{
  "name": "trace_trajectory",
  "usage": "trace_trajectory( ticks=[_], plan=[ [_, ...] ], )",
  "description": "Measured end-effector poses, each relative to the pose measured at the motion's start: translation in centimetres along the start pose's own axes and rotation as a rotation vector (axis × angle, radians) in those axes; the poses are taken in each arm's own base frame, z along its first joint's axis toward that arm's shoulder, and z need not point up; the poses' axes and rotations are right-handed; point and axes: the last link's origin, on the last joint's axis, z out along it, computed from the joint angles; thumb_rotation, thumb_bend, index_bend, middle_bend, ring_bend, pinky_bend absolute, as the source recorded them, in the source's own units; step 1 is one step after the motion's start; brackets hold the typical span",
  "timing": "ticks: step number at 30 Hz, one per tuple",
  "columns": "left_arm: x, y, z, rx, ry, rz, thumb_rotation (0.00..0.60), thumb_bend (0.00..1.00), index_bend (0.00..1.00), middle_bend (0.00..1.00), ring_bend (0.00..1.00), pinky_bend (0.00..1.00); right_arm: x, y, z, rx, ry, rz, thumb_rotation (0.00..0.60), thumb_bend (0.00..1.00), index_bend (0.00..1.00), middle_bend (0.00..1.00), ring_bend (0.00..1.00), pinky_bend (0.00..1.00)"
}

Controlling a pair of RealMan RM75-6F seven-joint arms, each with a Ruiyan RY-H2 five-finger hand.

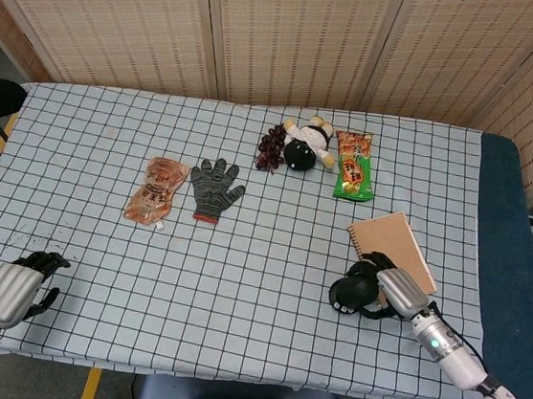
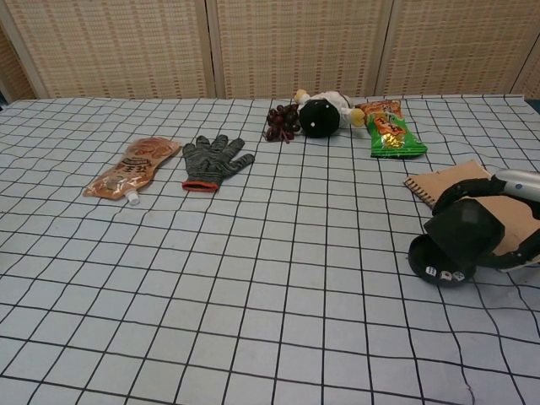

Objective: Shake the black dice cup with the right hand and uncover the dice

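My right hand [image 2: 498, 221] [image 1: 399, 289] grips the black dice cup [image 2: 465, 229] [image 1: 361, 286] at the table's right front. The cup is lifted and tilted back off its black base [image 2: 436, 263]. Small white dice [image 2: 445, 274] show on the base under the cup's raised edge. In the head view the base [image 1: 342, 300] peeks out left of the cup. My left hand [image 1: 16, 287] rests at the front left corner of the table, fingers curled in, holding nothing.
A brown notebook [image 1: 394, 245] [image 2: 451, 179] lies just behind the cup. A green snack bag [image 1: 354, 166], a black plush toy [image 1: 303, 148], dark grapes [image 1: 271, 147], a grey glove [image 1: 214, 188] and an orange pouch [image 1: 156, 190] lie farther back on the checked tablecloth [image 1: 238, 283].
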Motion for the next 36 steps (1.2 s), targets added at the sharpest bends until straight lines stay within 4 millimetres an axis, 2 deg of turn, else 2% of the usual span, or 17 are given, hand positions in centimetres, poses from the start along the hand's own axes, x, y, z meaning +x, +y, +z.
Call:
trace_trajectory(
  ticks=[2,4,11,16,22,28,32,36],
  plan=[
    [0.0,0.0,0.0,0.000,0.000,0.002,0.600,0.42,0.32,0.29,0.28,0.53,0.1,-0.1,0.0,0.008,0.022,-0.008,0.600,0.17,0.66,0.55,0.39,0.28],
    [0.0,0.0,0.0,0.000,-0.002,0.000,0.600,0.42,0.32,0.29,0.28,0.53,0.2,-0.2,-0.1,0.018,0.045,-0.013,0.600,0.17,0.69,0.56,0.41,0.29],
    [0.0,0.0,-0.1,0.002,0.000,-0.001,0.600,0.42,0.32,0.29,0.28,0.53,1.2,-0.7,-0.8,0.050,0.115,-0.017,0.600,0.17,0.69,0.56,0.41,0.29],
    [0.0,0.0,-0.1,0.003,0.000,-0.001,0.600,0.42,0.32,0.29,0.28,0.53,2.3,-0.6,-1.9,0.008,0.167,-0.092,0.600,0.17,0.69,0.56,0.41,0.30],
    [-0.1,0.1,-0.1,0.000,-0.005,0.003,0.600,0.42,0.32,0.29,0.28,0.53,3.5,-0.7,-4.0,-0.138,0.182,-0.245,0.600,0.17,0.62,0.56,0.35,0.30],
    [-0.1,0.1,0.0,0.003,-0.007,0.005,0.600,0.42,0.32,0.29,0.28,0.53,3.7,-0.2,-6.5,-0.291,0.101,-0.339,0.600,0.17,0.57,0.55,0.33,0.30],
    [-0.1,0.0,-0.1,0.003,-0.006,0.002,0.600,0.42,0.32,0.29,0.28,0.53,3.0,0.3,-7.1,-0.335,0.046,-0.361,0.600,0.17,0.50,0.48,0.28,0.29],
    [-0.1,0.0,-0.1,0.004,-0.006,0.000,0.600,0.42,0.32,0.29,0.28,0.53,2.3,0.8,-6.7,-0.338,0.021,-0.337,0.600,0.17,0.48,0.44,0.25,0.27]
  ],
)
